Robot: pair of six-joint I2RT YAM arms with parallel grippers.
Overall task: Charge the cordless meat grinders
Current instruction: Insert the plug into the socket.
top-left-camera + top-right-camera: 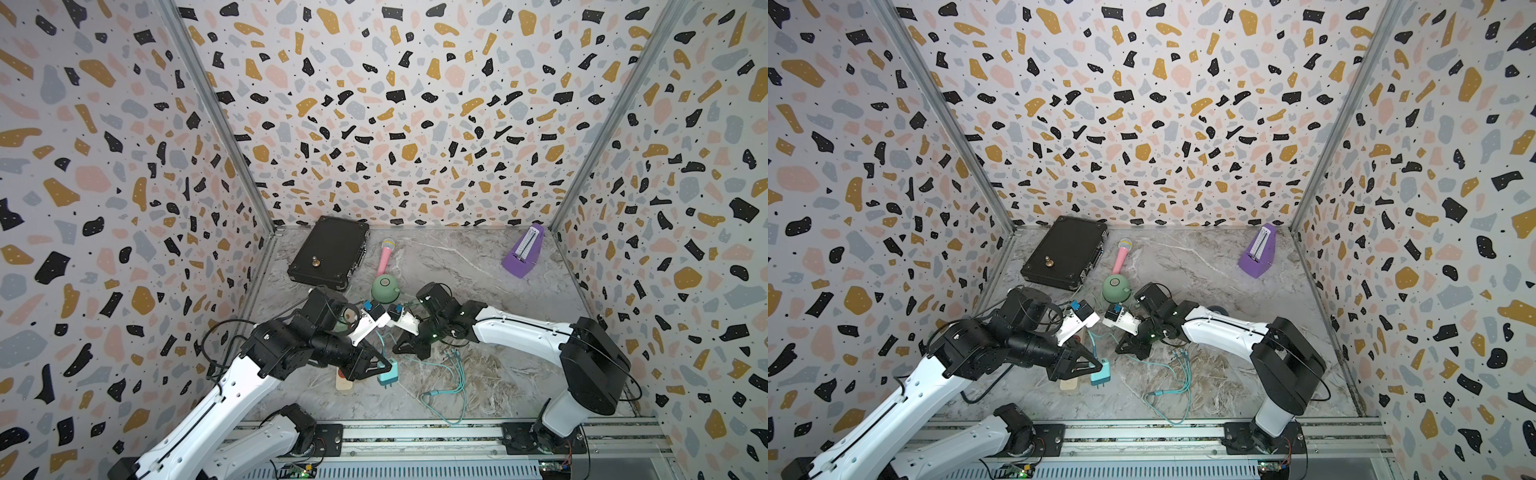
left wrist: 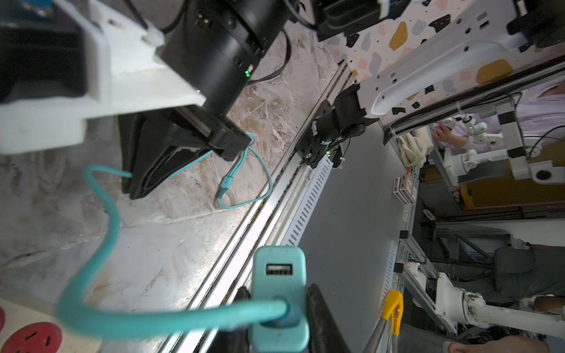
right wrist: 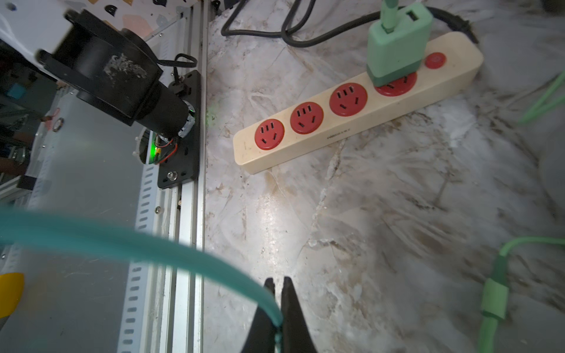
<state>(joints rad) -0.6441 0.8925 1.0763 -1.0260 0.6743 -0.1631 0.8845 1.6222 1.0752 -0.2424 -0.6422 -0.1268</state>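
The mint green meat grinder point(image 1: 384, 287) point(image 1: 1116, 288) stands upright mid-table, just beyond both wrists. A dark rounded thing point(image 1: 1217, 309) peeks from behind my right forearm; I cannot tell what it is. My left gripper point(image 2: 279, 293) point(image 1: 384, 368) is shut on a teal plug adapter point(image 2: 279, 275) point(image 1: 388, 374), held above the table with its teal cable point(image 2: 153, 318) plugged in. My right gripper point(image 3: 277, 282) point(image 1: 399, 348) is shut on that teal cable point(image 3: 122, 241). A cream power strip point(image 3: 351, 122) with red sockets carries a green adapter point(image 3: 397, 45).
A black case point(image 1: 328, 253) lies at the back left with a pink toy microphone point(image 1: 384, 257) beside it. A purple metronome point(image 1: 523, 253) stands at the back right. Loose cable ends point(image 1: 451, 357) trail on the marble top. The metal rail point(image 1: 415, 436) runs along the front edge.
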